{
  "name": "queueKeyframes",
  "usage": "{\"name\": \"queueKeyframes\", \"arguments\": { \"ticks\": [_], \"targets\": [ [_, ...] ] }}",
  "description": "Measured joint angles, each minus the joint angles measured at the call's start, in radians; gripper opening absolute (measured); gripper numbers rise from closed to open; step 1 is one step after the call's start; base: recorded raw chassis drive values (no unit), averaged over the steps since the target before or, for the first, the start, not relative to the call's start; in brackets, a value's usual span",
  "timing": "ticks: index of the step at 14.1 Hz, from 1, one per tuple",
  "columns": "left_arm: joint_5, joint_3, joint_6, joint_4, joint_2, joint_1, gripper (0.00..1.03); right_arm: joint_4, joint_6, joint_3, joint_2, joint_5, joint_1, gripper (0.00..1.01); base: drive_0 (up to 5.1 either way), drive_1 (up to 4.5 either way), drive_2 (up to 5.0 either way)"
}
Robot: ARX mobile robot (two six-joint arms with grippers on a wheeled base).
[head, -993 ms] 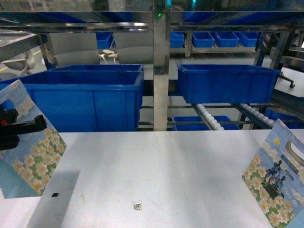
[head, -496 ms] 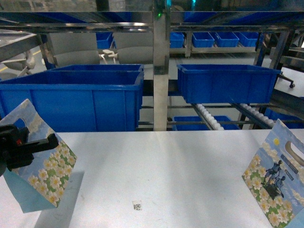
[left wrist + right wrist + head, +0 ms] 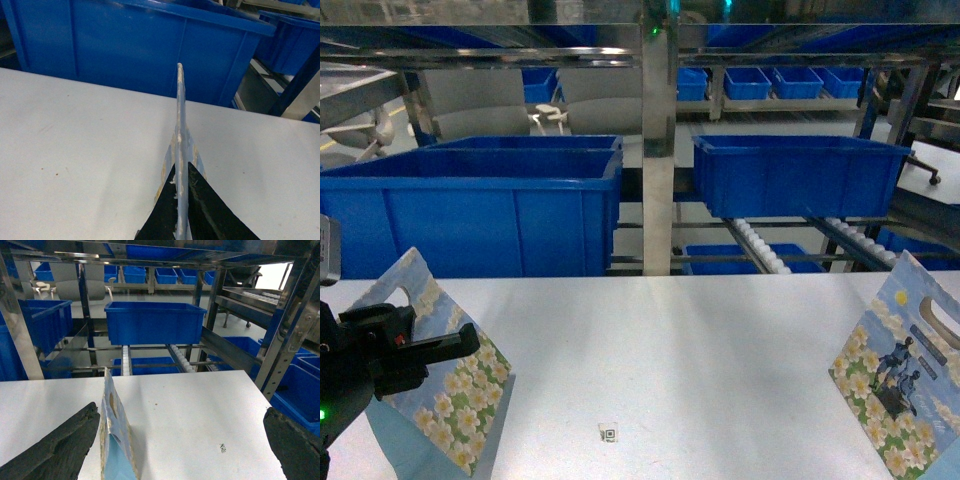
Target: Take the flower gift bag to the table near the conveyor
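Left tool [image 3: 181,200]: clenched on flower gift bag [image 3: 445,385] top edge, carrying it over the surface [image 3: 700,370]
Right tool [image 3: 180,440]: released wide; idle beside second bag [image 3: 115,440]

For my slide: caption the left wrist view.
Left gripper shut on flower gift bag above the table.

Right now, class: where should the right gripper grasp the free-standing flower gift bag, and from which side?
Its top edge by the handle cutout, coming level from the robot's near side with one finger on each printed face: the flower gift bag stands upright and thin, between the fingers of the open right gripper.
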Motion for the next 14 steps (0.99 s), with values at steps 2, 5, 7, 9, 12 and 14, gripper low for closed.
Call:
{"name": "queueKeyframes", "arguments": {
  "ticks": [2,5,7,9,12,14],
  "targets": [
    [-0.005,-0.01,-0.005,0.004,0.011,0.006,0.2,0.0,0.0,0.0,0.0,0.0,0.0,0.98,0.0,0.0,0.0],
    [-0.013,-0.016,-0.002,0.001,0.013,-0.012,0.54,0.0,0.0,0.0,0.0,0.0,0.0,0.98,0.0,0.0,0.0],
    [-0.015,-0.024,0.004,-0.003,-0.052,-0.04,0.78,0.0,0.0,0.0,0.0,0.0,0.0,0.98,0.0,0.0,0.0],
    [-0.01,-0.029,0.023,-0.005,-0.129,-0.061,0.99,0.0,0.0,0.0,0.0,0.0,0.0,0.98,0.0,0.0,0.0],
    [-0.006,-0.057,0.033,-0.053,-0.166,-0.061,0.98,0.0,0.0,0.0,0.0,0.0,0.0,0.98,0.0,0.0,0.0],
    [0.006,-0.065,0.038,-0.09,-0.242,-0.05,0.98,0.0,0.0,0.0,0.0,0.0,0.0,0.98,0.0,0.0,0.0]
  ]
}}
